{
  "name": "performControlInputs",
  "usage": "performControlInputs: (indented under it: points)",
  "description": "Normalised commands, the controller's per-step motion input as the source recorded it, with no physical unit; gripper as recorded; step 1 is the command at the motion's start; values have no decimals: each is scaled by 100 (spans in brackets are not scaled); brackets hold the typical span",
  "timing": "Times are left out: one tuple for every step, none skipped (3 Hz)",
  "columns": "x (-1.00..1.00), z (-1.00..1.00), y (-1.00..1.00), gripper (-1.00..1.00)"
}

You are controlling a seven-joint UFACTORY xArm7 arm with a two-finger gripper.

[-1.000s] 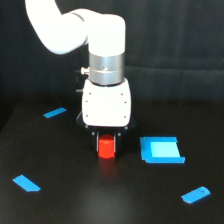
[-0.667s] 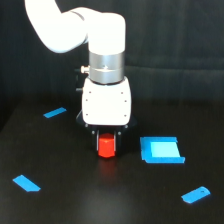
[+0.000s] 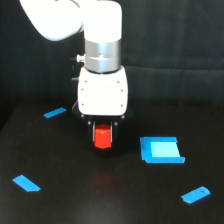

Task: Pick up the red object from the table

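Observation:
The red object is a small bright red-orange block, held between the two dark fingers of my gripper. The gripper hangs straight down from the white arm and is shut on the block. The block hangs slightly above the black table, and a faint red reflection shows on the surface below it. The top of the block is visible below the gripper body.
A blue square piece lies to the exterior view's right of the gripper. Flat blue pieces lie at the back left, front left and front right. A dark curtain closes the back.
The gripper has risen with the red object in it, so the block now hangs off the table. The blue pieces have not moved.

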Motion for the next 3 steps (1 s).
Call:
performControlInputs:
  points:
    - [-5, 96, 6, -100]
    - [0, 99, 1, -100]
    - [8, 94, -9, -100]
